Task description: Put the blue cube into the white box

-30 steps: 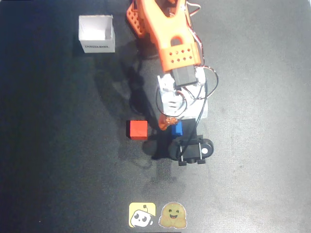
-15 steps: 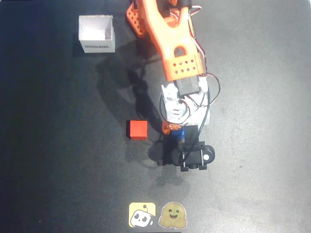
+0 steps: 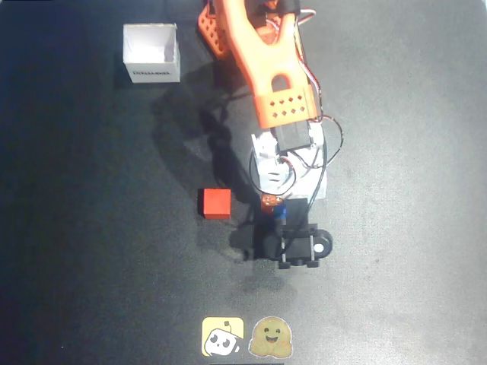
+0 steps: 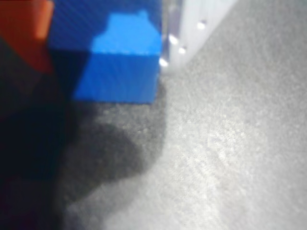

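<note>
My main worry was the grip itself. In the wrist view the blue cube (image 4: 120,57) sat squeezed between the orange finger (image 4: 24,33) on the left and the pale finger (image 4: 192,19) on the right, so I read the gripper (image 3: 277,204) as clamped on the cube. But the picture was blurred, and I could not tell how deep the cube sat between the pads. If only an edge was caught, it could twist or slip out on the way across.

The second risk was the route. In the overhead view the white box (image 3: 152,53) stood far off at the upper left, well apart from the gripper, and the red cube (image 3: 215,203) lay just to the left of the gripper, close to that line of travel. I judged that a low sweep could knock the red cube, or catch the thin wall of the box and shove or tip it.

As for position: in the overhead view only a sliver of blue showed, right under the orange fingertip and above the black camera mount (image 3: 298,245). In the wrist view a dark shadow lay on the black table (image 3: 396,228) below the cube. Whether the cube rested on the table or hung just above it, I could not say.
</note>
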You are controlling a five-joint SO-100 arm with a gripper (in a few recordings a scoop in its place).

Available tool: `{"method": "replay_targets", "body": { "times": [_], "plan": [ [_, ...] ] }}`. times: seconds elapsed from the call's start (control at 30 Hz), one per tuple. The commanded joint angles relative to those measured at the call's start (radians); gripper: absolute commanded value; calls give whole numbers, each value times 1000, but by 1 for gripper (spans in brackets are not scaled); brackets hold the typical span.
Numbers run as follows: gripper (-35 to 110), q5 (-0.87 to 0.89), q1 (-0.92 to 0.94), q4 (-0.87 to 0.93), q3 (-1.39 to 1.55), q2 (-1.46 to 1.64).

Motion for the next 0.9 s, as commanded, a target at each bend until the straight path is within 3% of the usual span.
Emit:
{"method": "replay_targets", "body": {
  "times": [0.0,0.17,0.4,0.6,0.87],
  "plan": [
    [0,54,15,64,-34,83],
    [0,153,124,236,-114,172],
    [0,229,488,463,-123,371],
    [0,149,801,572,-123,474],
    [0,120,1049,718,-127,569]
  ]
}}
